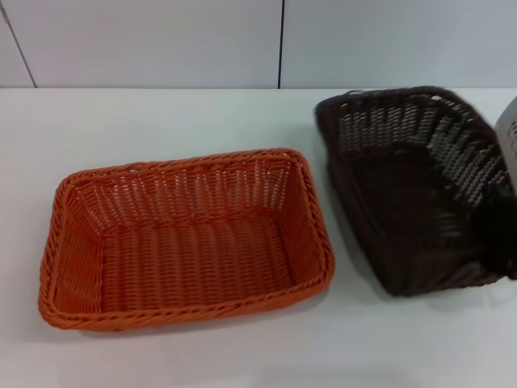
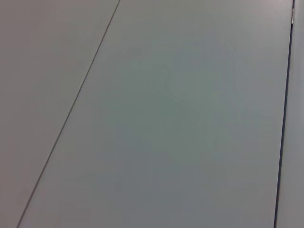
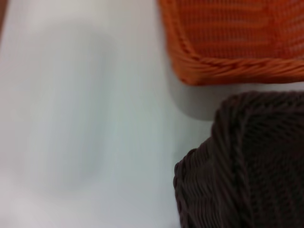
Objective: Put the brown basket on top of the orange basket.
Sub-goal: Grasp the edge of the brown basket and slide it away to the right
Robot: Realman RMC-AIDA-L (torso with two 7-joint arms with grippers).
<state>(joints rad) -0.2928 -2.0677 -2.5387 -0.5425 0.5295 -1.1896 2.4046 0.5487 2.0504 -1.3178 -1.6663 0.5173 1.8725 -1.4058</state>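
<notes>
The orange basket (image 1: 187, 242) lies empty on the white table, left of centre in the head view. To its right the brown basket (image 1: 404, 190) is tilted, its right side raised and its open top leaning toward the orange one. My right gripper (image 1: 499, 222) shows as a dark shape at the brown basket's right rim, at the picture's edge, shut on that rim. The right wrist view looks down past the brown basket (image 3: 247, 166) to a corner of the orange basket (image 3: 232, 38), with a strip of table between them. My left gripper is out of view.
The white table (image 1: 161, 121) runs back to a pale panelled wall (image 1: 145, 40) with a dark seam. The left wrist view shows only a plain grey panel (image 2: 166, 118) with seams.
</notes>
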